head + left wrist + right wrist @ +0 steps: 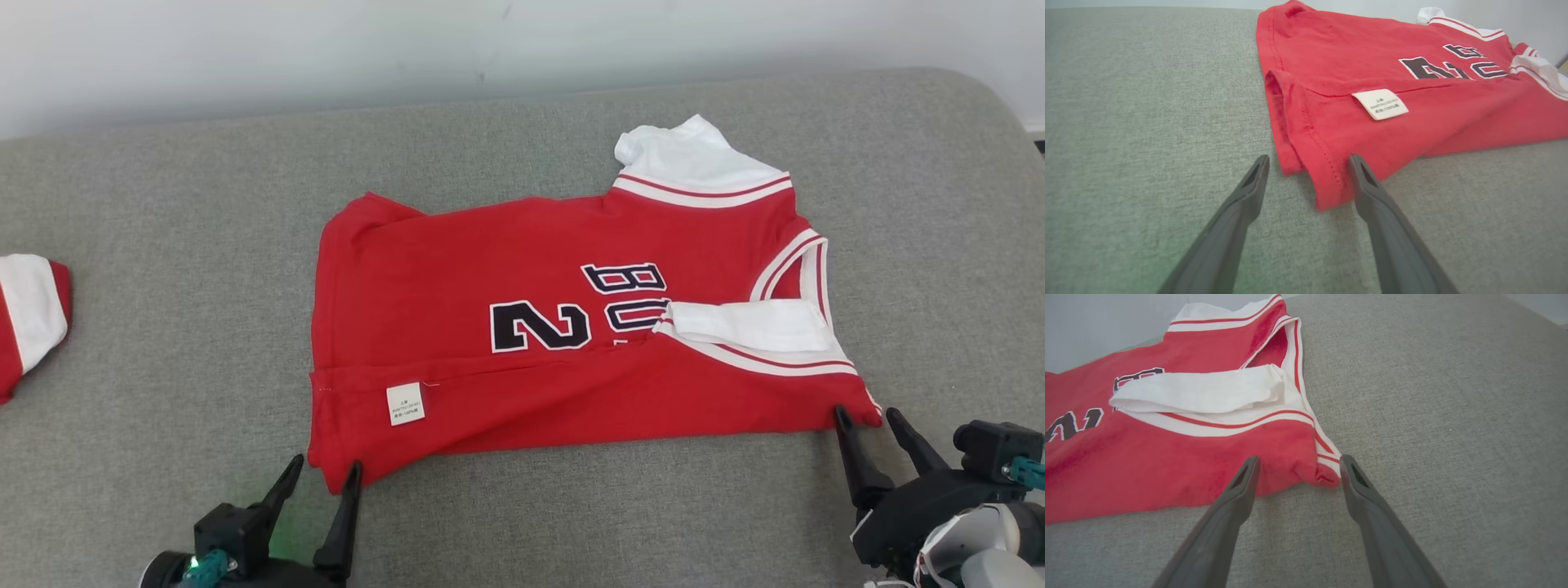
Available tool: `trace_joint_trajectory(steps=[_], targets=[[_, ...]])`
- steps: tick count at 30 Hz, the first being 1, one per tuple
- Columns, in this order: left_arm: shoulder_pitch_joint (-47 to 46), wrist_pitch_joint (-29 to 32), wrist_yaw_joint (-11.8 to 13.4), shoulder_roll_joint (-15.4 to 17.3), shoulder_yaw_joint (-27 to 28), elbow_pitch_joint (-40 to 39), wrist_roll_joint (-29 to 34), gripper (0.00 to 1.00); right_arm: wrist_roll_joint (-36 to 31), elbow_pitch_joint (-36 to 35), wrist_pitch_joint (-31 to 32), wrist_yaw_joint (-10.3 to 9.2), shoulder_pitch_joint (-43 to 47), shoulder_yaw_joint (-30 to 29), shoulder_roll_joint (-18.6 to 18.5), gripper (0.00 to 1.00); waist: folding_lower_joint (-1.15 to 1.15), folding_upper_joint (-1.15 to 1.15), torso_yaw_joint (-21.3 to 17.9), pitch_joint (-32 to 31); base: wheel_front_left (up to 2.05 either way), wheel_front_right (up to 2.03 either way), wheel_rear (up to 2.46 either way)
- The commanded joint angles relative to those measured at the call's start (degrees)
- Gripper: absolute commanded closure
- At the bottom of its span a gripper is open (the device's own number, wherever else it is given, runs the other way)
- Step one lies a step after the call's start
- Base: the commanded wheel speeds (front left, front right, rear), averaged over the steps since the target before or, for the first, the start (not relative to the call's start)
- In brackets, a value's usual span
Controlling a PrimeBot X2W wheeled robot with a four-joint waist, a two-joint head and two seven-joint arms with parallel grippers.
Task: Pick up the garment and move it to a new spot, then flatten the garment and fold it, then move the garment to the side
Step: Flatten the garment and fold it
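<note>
The garment (522,286) is a red jersey with white sleeves and dark lettering, lying on the grey cushion with its near long edge folded up over the front. A white label (405,403) shows on that flap. My left gripper (324,475) stands open at the garment's near left corner (1331,192), which lies loose between the fingers. My right gripper (867,418) is open too, its fingers on either side of the near right corner (1314,473). Neither gripper holds the cloth.
The grey cushion (163,245) spreads wide to the left and right of the jersey and ends at a pale wall behind. A second red and white piece of clothing (28,318) lies at the far left edge.
</note>
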Motion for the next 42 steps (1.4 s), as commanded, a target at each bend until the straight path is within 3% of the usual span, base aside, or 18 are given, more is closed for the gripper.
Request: trace_joint_trajectory(steps=[1, 4, 5, 6, 7, 8, 16, 22, 30, 38, 39, 40, 41, 42], targets=[[-1.29, -0.19, -0.16, -0.42, 0.02, 1.16, 0.71, 0.0, -0.65, 0.73, -0.34, 0.04, -1.03, 0.3, 0.52, 0.0, 0.01, 0.0, -0.07, 0.51, 0.0, 0.0, 0.0], [-2.65, -0.18, -0.51, -0.74, -0.03, 3.4, 0.75, 0.0, -0.87, 2.5, -0.58, 0.04, -1.99, 0.9, 0.9, 0.0, 0.01, 0.0, -0.13, 0.86, 0.0, 0.0, 0.0], [-3.15, -0.18, -0.81, -0.98, -0.03, 4.08, 0.6, 0.0, -1.0, 2.99, -0.7, 0.04, -2.33, 1.25, 1.0, 0.16, 0.01, 0.0, -0.14, 0.91, 0.0, 0.0, 0.0], [-3.62, -0.18, -0.9, -1.17, -0.02, 4.6, 0.43, 0.52, -1.18, 3.46, -0.91, 0.04, -2.67, 1.56, 1.03, 0.83, 0.01, 0.0, -0.15, 0.91, 0.0, 0.0, 0.0], [-3.97, -0.18, -1.1, -1.41, -0.05, 4.93, 0.35, 0.88, -1.31, 3.85, -1.3, 0.04, -2.95, 2.0, 0.99, 1.0, 0.01, 0.0, -0.14, 0.87, 0.0, 0.0, 0.0], [-4.19, -0.18, -1.36, -1.52, 0.04, 4.97, 0.34, 1.0, -1.16, 4.2, -1.59, 0.04, -3.1, 2.38, 0.95, 1.0, 0.01, 0.0, -0.1, 0.79, 0.0, 0.0, 0.0], [-2.28, -0.18, -1.89, -0.97, 2.34, 3.22, -0.45, 1.0, 0.0, 4.79, -4.08, 0.03, -1.66, 2.89, 0.05, 1.0, 0.01, 0.0, 0.43, -1.52, 0.0, 0.0, 0.0], [1.68, -0.18, -2.32, -0.12, 2.94, -0.04, -1.09, 1.0, 1.68, 1.31, -4.56, 0.01, 2.47, 2.12, -1.79, 1.0, 0.01, 0.0, 0.84, -4.28, 0.0, 0.0, 0.0], [8.32, 0.32, -0.26, 0.25, 3.16, -3.79, -2.11, 1.0, 1.82, -7.57, -1.22, -0.05, 11.56, -0.71, -3.08, 1.0, 0.01, 0.0, 1.24, -6.48, 0.0, 0.0, 0.0], [12.71, 1.5, 1.15, -1.41, 1.6, -5.36, -2.76, 1.0, 0.59, -14.02, 4.07, -0.05, 19.75, -5.32, -0.43, 1.0, 0.01, 0.0, 1.79, -6.92, 0.0, 0.0, 0.0], [12.41, 1.4, 1.24, -1.53, 1.57, -4.98, -2.79, 0.87, 0.16, -14.62, 4.37, -0.05, 20.18, -5.81, 0.01, 0.82, 0.01, 0.0, 1.8, -6.94, 0.0, 0.0, 0.0], [12.13, 1.26, 1.4, -1.68, 1.52, -4.53, -2.61, 0.31, -0.25, -15.22, 4.42, -0.05, 20.29, -6.25, 0.55, 0.5, 0.01, 0.0, 1.79, -6.99, 0.0, 0.0, 0.0], [12.0, 1.08, 1.52, -1.93, 1.59, -4.12, -2.55, 0.0, -0.57, -15.66, 4.72, -0.05, 20.54, -6.55, 1.09, 0.0, 0.01, 0.0, 1.78, -7.07, 0.0, 0.0, 0.0], [11.86, 0.94, 1.51, -2.03, 1.65, -3.8, -2.44, 0.0, -0.87, -16.08, 4.9, -0.05, 20.64, -6.65, 1.52, 0.0, 0.01, 0.0, 1.75, -7.19, 0.0, 0.0, 0.0]])
